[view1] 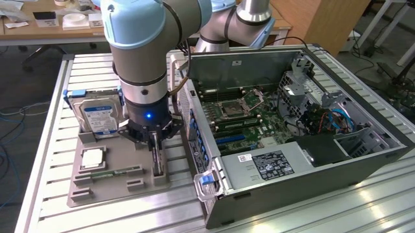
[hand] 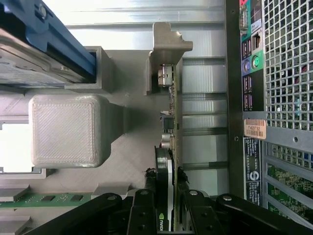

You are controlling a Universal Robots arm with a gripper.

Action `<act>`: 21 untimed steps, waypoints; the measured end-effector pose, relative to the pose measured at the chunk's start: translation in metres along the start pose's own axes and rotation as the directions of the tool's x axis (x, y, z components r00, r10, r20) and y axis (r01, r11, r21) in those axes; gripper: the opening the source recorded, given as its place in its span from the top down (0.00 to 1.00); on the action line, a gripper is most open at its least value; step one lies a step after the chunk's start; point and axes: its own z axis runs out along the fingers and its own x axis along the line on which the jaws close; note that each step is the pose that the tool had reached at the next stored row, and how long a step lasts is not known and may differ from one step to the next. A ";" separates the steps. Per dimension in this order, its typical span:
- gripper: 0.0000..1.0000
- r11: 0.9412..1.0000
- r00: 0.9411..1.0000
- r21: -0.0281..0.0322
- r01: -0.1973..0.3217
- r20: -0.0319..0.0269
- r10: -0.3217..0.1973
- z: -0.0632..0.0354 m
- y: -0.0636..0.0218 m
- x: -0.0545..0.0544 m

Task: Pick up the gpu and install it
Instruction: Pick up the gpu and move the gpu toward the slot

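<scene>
jaws: narrow, apparently clamped on the gpu (hand: 172, 122).
gpu near end: visible below the gripper (hand: 166, 176).
hard drive (view1: 97, 116): ten o'clock from gripper, partly behind arm (view1: 146, 58).

Setting: robotics lab, bench test cell.
Evidence: grey-and-pale-blue jointed industrial robot arm (view1: 146, 43) over ribbed aluminium-extrusion surface (view1: 91, 65). Grey 3D-printed parts fixture (view1: 113, 191) on surface. Opened dark-grey desktop computer tower (view1: 292, 189) lying on side, motherboard exposed.
Background: cluttered light wooden desk (view1: 45, 33), loose blue cables (view1: 9, 116) on floor.
</scene>
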 end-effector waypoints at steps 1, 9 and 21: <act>0.73 1.000 1.000 0.000 0.000 0.000 0.000 0.0000 0.0000 0.000; 0.73 1.000 1.000 0.000 0.016 -0.001 -0.016 0.0000 0.0000 0.000; 0.73 1.000 1.000 0.000 0.019 -0.001 -0.019 -0.0284 0.0013 -0.001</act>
